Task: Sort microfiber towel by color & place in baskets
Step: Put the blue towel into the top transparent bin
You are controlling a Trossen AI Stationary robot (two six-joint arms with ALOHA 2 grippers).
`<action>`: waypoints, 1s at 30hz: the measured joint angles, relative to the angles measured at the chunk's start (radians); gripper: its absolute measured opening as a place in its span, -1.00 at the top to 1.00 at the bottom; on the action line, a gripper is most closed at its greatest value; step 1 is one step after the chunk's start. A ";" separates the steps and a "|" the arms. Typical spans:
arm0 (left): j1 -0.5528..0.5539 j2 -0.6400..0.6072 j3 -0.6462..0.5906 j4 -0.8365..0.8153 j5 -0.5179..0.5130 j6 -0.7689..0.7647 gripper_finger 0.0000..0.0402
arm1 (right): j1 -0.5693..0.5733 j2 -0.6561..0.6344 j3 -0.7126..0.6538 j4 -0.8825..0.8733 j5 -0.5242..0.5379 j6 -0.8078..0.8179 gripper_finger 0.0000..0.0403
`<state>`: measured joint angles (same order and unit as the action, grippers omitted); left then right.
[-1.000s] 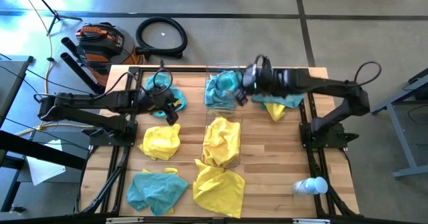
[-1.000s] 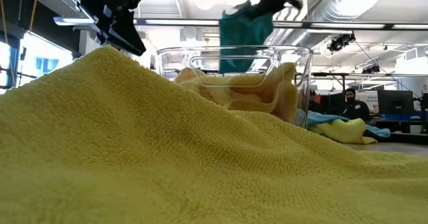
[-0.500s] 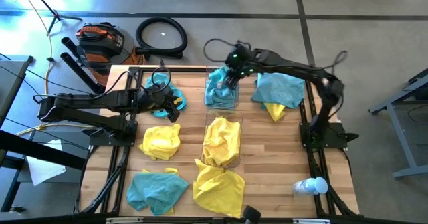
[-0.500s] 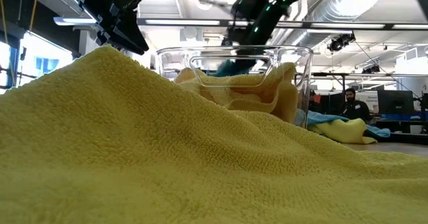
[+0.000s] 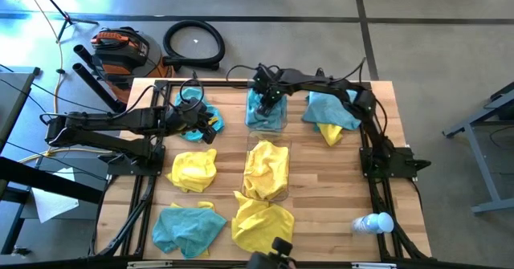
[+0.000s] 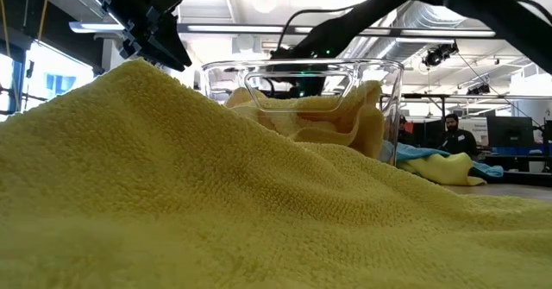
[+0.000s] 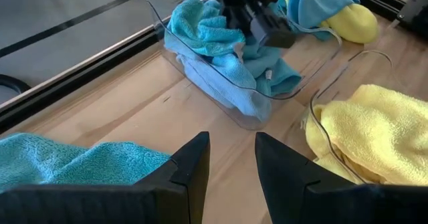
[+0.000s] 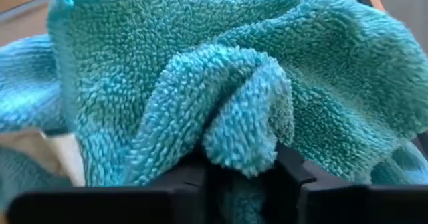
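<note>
roughly midway, by the look of it. the far basket (image 5: 266,116) holds teal towels (image 7: 221,43), the near basket (image 5: 267,170) a yellow towel (image 5: 267,163). left on the worktop (image 5: 325,197): a yellow towel (image 5: 193,169), a teal towel (image 5: 188,226), a yellow one (image 5: 263,222) at the near edge, a teal-over-yellow pair (image 5: 331,112) at the far right, and teal cloth (image 5: 197,123) under the left gripper (image 7: 231,158), whose fingers are spread and empty. the right gripper (image 5: 268,95) sits in the far basket, a fold of teal towel (image 8: 234,110) between its fingers; gripped or loose, i cannot tell. the low view is mostly blocked by yellow cloth (image 6: 172,194).
</note>
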<state>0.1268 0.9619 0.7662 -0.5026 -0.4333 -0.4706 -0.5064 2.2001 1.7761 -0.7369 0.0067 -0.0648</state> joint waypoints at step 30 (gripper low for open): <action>-0.001 0.003 0.000 -0.002 0.000 -0.050 0.45 | -0.006 0.014 0.175 -0.173 -0.016 -0.055 0.10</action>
<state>0.1261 0.9646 0.7662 -0.5045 -0.4330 -0.5209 -0.5129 2.2139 1.9507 -0.9097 -0.0090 -0.1201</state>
